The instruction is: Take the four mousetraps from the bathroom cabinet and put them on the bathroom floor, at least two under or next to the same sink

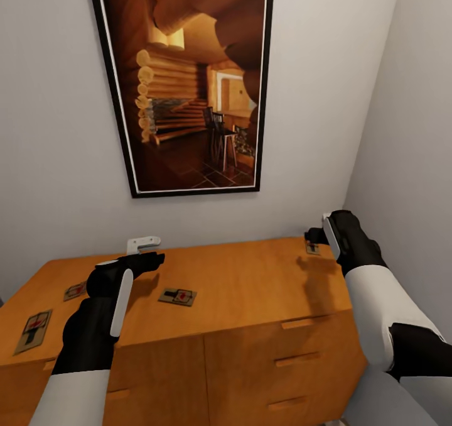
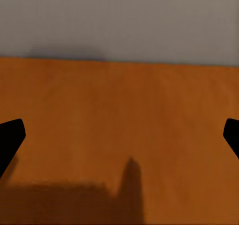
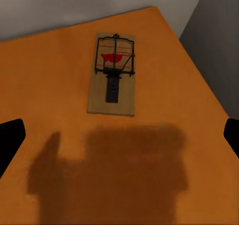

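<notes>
Several mousetraps lie flat on the orange-brown cabinet point(image 1: 251, 281): one at the far left edge point(image 1: 32, 330), one just behind it point(image 1: 75, 291), one near the middle point(image 1: 177, 296) and one in the back right corner point(image 1: 312, 247). My left gripper point(image 1: 149, 254) hovers over the top between the left and middle traps, open, with bare wood under its fingertips point(image 2: 11, 138). Beside the corner mousetrap point(image 3: 113, 73), my right gripper point(image 1: 316, 234) is open too, just short of the trap, which lies ahead of its fingers point(image 3: 10, 135) and casts no contact with them.
A large black-framed picture point(image 1: 188, 80) hangs on the grey wall behind the cabinet. A side wall point(image 1: 408, 131) closes in right next to my right arm. Drawer fronts with bar handles point(image 1: 304, 322) face me below the top.
</notes>
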Controlling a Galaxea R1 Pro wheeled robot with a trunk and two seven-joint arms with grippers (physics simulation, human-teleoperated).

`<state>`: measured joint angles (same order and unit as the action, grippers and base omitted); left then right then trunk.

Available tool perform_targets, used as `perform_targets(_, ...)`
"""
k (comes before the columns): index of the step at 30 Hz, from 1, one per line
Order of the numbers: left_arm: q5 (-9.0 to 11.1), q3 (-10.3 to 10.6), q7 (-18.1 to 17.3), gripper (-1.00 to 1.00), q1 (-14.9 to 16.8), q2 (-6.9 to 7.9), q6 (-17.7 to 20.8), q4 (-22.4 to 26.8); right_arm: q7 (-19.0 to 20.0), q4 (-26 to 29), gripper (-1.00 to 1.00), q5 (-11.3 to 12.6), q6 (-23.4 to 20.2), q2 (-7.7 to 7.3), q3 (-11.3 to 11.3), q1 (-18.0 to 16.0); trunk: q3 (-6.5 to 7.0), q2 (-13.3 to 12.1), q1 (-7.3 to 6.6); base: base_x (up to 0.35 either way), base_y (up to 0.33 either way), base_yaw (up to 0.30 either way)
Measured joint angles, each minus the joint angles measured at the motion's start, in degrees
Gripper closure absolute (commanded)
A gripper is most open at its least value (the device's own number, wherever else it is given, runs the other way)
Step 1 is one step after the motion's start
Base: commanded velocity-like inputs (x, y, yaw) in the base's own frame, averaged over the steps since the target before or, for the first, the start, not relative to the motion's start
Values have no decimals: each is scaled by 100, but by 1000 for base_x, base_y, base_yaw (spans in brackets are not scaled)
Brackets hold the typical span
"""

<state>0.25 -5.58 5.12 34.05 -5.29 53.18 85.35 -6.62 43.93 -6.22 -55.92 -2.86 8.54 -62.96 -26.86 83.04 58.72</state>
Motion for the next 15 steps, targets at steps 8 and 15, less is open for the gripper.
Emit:
perform_targets(8,5,0,-1,-100,0,-2,0,-5,-11,-67,-100,2,19,2,14,-1,0,0,-1,247,0,0)
perform_targets(15,2,0,0,-100,0,-3,0,-6,-12,-271,-100,-2,63,2,14,-2,0,0,1,81,0,0)
